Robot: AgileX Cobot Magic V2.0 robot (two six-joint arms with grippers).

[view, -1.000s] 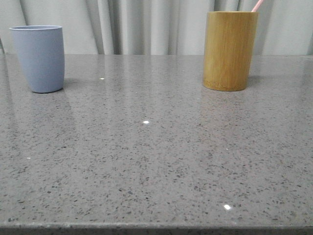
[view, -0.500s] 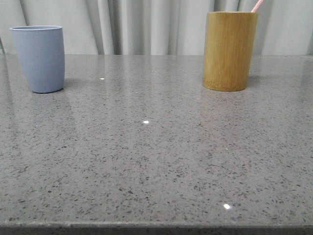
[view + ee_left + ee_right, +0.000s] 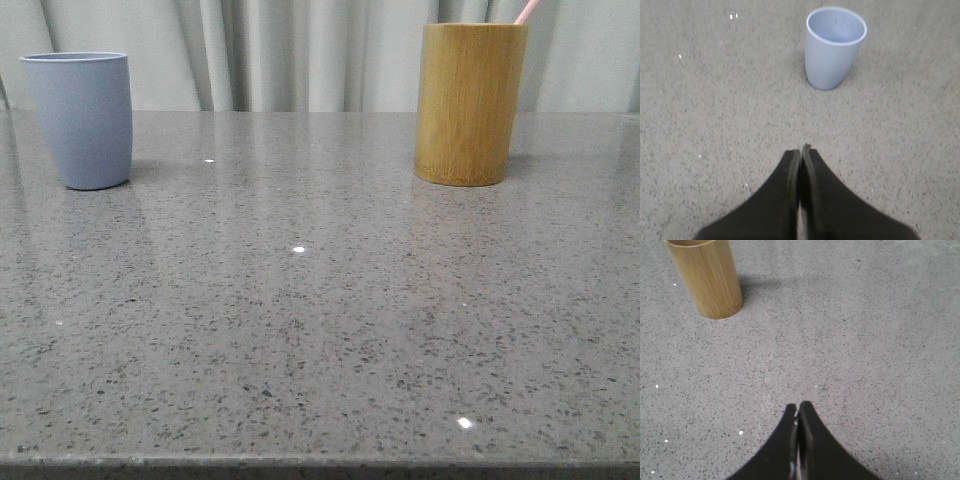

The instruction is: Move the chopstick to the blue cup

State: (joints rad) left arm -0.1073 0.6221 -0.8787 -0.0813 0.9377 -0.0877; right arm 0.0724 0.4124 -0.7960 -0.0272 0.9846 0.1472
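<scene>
A matte grey-blue tapered cup [image 3: 79, 119] stands upright at the upper left of the front view on a speckled grey stone worktop [image 3: 320, 320]. At the upper right stands a taller yellow-brown bamboo cylinder [image 3: 470, 103], well apart from the cup. The thin pale pink chopstick [image 3: 527, 11] leans out of the cylinder's mouth, only its tip showing above the rim at the top edge of the frame. Pale grey curtains [image 3: 300, 50] hang behind the worktop.

In the left wrist view the left end effector [image 3: 801, 150] has its two black fingers pressed together with nothing between them, near the open-mouthed cup. In the right wrist view the right end effector [image 3: 798, 407] is likewise pressed together and empty, the bamboo cylinder at that frame's upper left.
</scene>
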